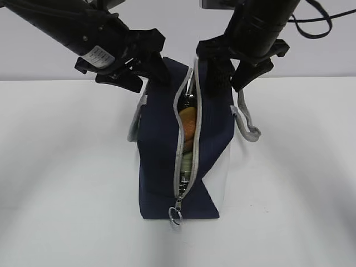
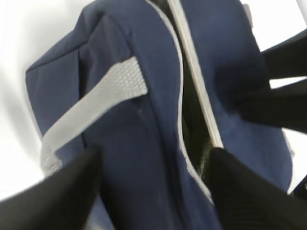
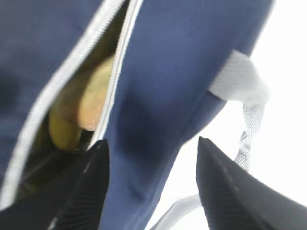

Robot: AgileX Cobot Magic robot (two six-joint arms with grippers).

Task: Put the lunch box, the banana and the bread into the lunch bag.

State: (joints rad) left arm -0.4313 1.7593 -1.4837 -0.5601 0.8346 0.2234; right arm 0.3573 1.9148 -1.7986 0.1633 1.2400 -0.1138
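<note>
The navy lunch bag [image 1: 161, 161] stands in the middle of the white table with its zipper open. Through the slit I see the golden-brown bread [image 1: 188, 123] and, below it, a pale green piece that looks like the lunch box [image 1: 187, 162]. In the right wrist view the bread [image 3: 97, 98] lies beside the yellow banana [image 3: 64, 130] inside the bag. My left gripper [image 1: 149, 71] [image 2: 153, 189] is open and straddles the bag's left wall [image 2: 144, 143]. My right gripper [image 1: 223, 68] [image 3: 152, 189] is open and straddles the right wall [image 3: 158, 96], one finger [image 3: 84, 191] over the navy panel.
The metal ring pull [image 1: 176, 214] hangs at the near end of the zipper. Grey webbing handles droop on both sides, one at the left [image 1: 135, 125] and one at the right [image 1: 248, 119]. White table [image 1: 61, 167] surrounds the bag.
</note>
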